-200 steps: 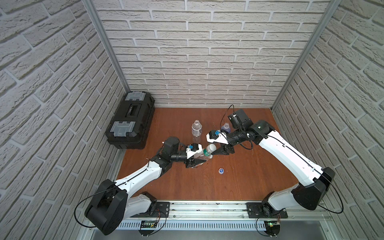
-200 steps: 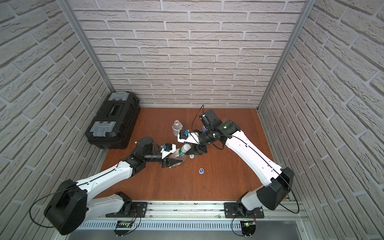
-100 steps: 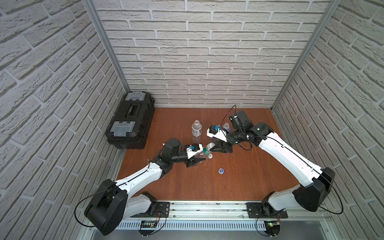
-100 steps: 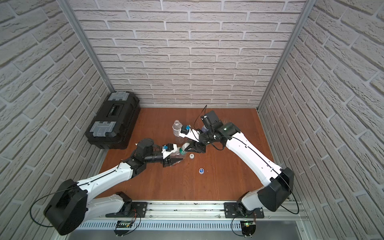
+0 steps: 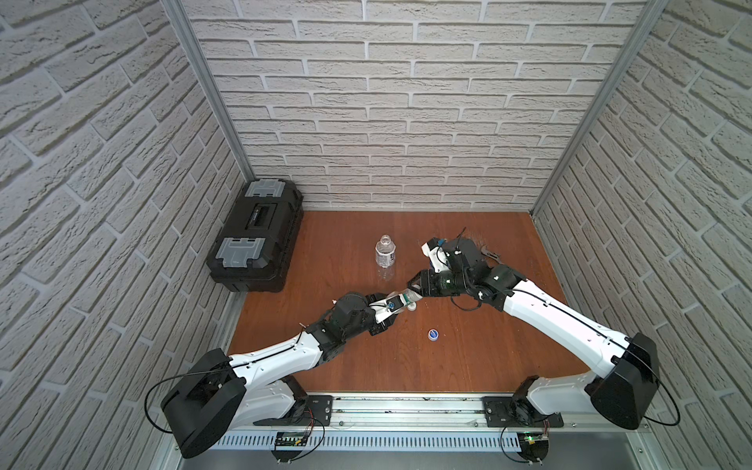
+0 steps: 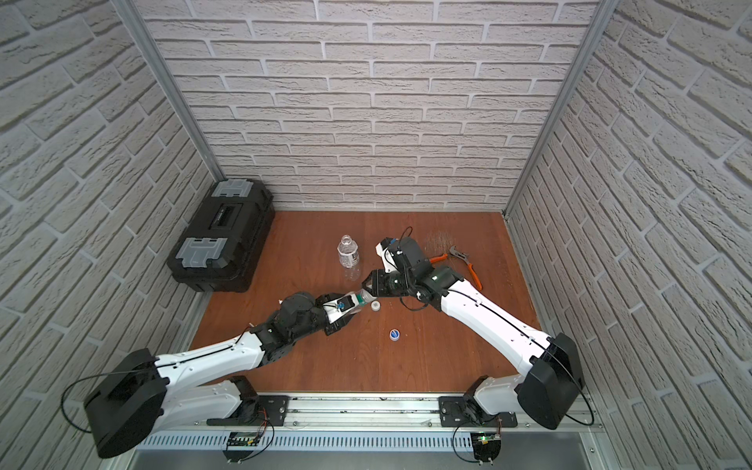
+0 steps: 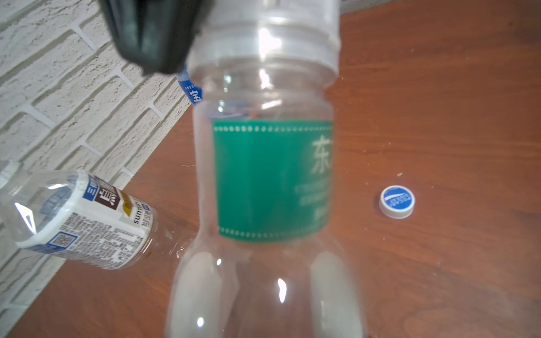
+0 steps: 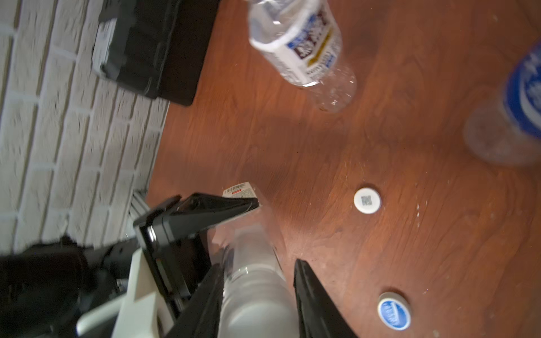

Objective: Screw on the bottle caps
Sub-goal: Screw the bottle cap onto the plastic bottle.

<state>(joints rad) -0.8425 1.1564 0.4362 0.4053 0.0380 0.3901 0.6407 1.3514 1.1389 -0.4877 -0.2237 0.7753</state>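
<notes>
Above mid-table (image 5: pixel 447 366), the left gripper (image 5: pixel 396 304) clamps the green bottle (image 7: pixel 272 181), tilted off the wood. The right gripper (image 8: pixel 259 264) straddles its wide cap (image 8: pixel 256 304); I cannot tell whether it grips. Small cap (image 8: pixel 367 200) lies close by. Blue cap (image 5: pixel 433 334) sits alone on open wood toward the front edge. White bottle (image 5: pixel 385 254) stands uncapped behind, with blue bottle (image 8: pixel 509 117) near. Shut toolbox (image 5: pixel 256 236) sits at the left edge, pliers (image 6: pixel 460 260) back-right.

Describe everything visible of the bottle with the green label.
The bottle is clear plastic, seemingly empty, with a green label bearing pale characters and a wide white cap at its neck. The left fingers hold its lower body, tilted over the table; the right fingers flank the cap.
</notes>
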